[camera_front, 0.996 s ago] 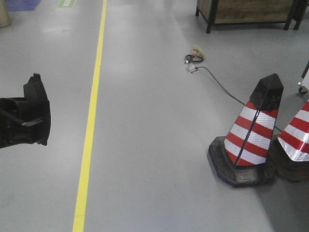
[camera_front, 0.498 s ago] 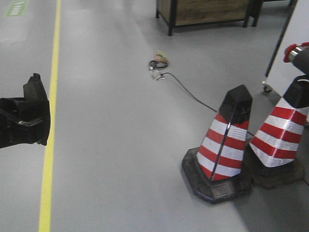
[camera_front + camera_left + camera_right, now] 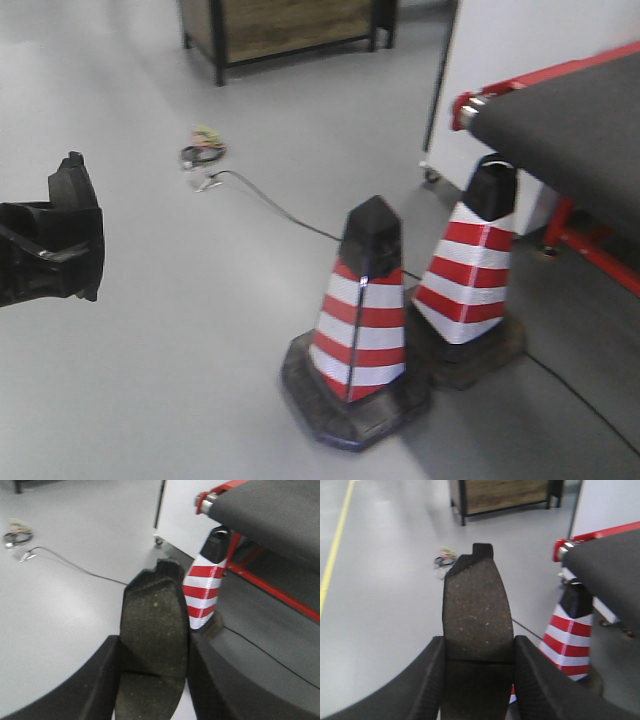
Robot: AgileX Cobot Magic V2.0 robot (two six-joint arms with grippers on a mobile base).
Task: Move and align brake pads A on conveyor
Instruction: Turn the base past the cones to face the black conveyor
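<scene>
Each wrist camera shows its own gripper carrying 1 pad: the left gripper (image 3: 152, 680) has its 2 black jaws pressed against the long edges of a brake pad (image 3: 152, 645), which stands upright between them with its speckled grey friction face toward the lens, a groove crossing it low down and a notched black backing tab at 12 o'clock. The right gripper (image 3: 477, 680) pinches a second brake pad (image 3: 477, 615) the same way, upright, groove just above the jaw line, square tab at 12 o'clock. No other pads are visible in these views. The conveyor (image 3: 580, 130) enters the front view at 2 o'clock as a dark charcoal belt with a red rail and a silver end roller, on red legs; in the left wrist view it sits at 1 o'clock (image 3: 270, 510), and in the right wrist view at 3 o'clock (image 3: 610, 570), well apart from both held pads. On the grey floor (image 3: 150, 380), 2 red-and-white striped cones with black bases stand side by side, their bases touching: the nearer cone (image 3: 365, 310) at about 6 o'clock in the front view and the farther cone (image 3: 470, 270) just beside the conveyor's end. A thin black cable (image 3: 270, 210) runs from a small coil at 11 o'clock toward the cones. A wooden cabinet on black legs (image 3: 280, 25) stands at 12 o'clock. A black part of the robot (image 3: 50, 245) juts in at 9 o'clock; it is the left gripper.
</scene>
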